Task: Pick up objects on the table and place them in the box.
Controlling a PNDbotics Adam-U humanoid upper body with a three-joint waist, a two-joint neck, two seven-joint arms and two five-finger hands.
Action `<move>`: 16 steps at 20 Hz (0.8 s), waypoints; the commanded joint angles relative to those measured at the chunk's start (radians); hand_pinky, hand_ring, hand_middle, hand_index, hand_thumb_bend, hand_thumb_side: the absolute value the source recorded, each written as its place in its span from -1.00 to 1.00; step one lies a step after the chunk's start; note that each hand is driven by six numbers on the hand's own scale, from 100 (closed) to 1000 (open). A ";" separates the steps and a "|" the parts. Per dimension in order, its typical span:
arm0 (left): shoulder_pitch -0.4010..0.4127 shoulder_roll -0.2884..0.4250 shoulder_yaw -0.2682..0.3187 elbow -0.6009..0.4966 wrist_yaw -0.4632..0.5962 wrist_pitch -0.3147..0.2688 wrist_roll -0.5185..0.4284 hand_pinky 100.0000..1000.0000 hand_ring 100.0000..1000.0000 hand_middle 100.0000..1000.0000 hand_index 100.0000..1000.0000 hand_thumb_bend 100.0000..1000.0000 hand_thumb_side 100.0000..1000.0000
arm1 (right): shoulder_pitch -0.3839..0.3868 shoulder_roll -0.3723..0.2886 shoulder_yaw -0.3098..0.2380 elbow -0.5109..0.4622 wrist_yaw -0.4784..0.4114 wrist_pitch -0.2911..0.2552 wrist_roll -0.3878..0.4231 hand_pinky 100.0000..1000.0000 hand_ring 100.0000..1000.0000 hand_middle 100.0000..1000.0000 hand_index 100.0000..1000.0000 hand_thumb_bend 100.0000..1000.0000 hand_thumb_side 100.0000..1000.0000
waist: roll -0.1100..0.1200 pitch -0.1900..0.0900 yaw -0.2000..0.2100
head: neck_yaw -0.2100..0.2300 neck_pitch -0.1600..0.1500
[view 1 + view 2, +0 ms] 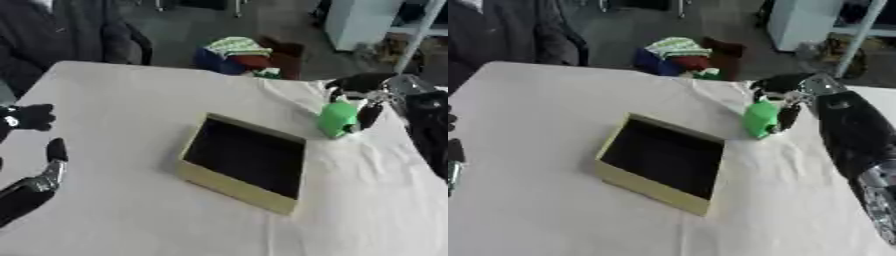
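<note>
A green bottle-like object [336,119] stands on the white tablecloth to the right of the box. My right hand [363,102] comes in from the right, and its fingers [787,115] curl round the green object from above and behind. The shallow box [245,161] has tan walls and a dark inside, and sits mid-table with nothing in it. My left hand [44,167] rests at the left edge of the table, fingers up and relaxed, holding nothing.
A pile of coloured things [238,54] lies on the floor beyond the table's far edge. A person in dark clothes [52,30] sits at the far left. A white cabinet [363,22] stands at the back right.
</note>
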 commanded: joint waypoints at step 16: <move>0.002 0.023 0.013 -0.019 -0.003 0.005 -0.003 0.37 0.21 0.22 0.64 -1.00 -0.27 | -0.053 0.038 0.173 -0.330 -0.301 -0.267 0.081 0.83 1.00 1.00 0.35 -0.55 -0.85 | 0.000 -0.031 -0.008 | -0.005 0.014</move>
